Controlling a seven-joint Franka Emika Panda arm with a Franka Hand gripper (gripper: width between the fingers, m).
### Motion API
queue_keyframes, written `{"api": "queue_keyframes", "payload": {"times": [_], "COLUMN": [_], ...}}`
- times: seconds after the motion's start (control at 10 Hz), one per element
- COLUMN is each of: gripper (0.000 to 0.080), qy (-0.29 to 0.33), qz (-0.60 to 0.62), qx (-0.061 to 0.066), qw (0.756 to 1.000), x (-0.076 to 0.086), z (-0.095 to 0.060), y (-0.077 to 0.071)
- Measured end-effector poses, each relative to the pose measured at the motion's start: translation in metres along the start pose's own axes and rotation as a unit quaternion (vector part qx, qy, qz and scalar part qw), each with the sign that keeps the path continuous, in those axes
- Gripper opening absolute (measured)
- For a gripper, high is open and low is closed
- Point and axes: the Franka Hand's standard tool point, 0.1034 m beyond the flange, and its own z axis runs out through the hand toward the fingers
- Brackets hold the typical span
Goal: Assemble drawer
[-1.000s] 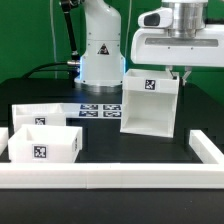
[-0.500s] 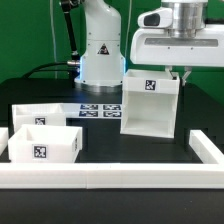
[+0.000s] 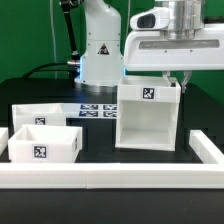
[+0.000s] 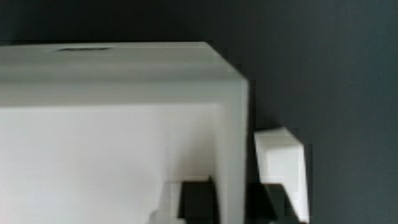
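A large white open box (image 3: 148,115), the drawer's outer case, stands upright on the dark table at the exterior view's right, with a marker tag near its top. My gripper (image 3: 177,82) comes down from above and is shut on the box's right wall at the top edge. In the wrist view that white wall (image 4: 224,130) runs between my two dark fingers (image 4: 199,203), and my gripper (image 4: 231,205) clamps it. Two smaller white drawer boxes sit at the exterior view's left, one in front (image 3: 42,146) and one behind (image 3: 45,114).
The marker board (image 3: 98,108) lies flat in front of the robot base (image 3: 100,50). A white rail (image 3: 110,178) runs along the table's front, with a side rail running back at the right (image 3: 206,148). Dark table surface lies between the boxes.
The large box, still in my gripper, has come slightly toward the exterior camera and now faces the camera more squarely. The two small boxes have not moved.
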Motion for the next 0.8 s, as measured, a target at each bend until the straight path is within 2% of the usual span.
{"api": "queue_keyframes", "payload": {"times": [0.2,0.5,0.6,0.8], "gripper": [0.0038,0.0038,0.0038,0.0038], "qy": [0.012,0.023,0.028,0.028], "qz": [0.0,0.002,0.0,0.013], "qx": [0.003,0.004,0.005,0.006], "qw": [1.0,1.0,1.0,1.0], "x": [0.031,0.065,0.073,0.072], "z": [-0.001,-0.003,-0.004,-0.004], "y": [0.003,0.012,0.013,0.012]}}
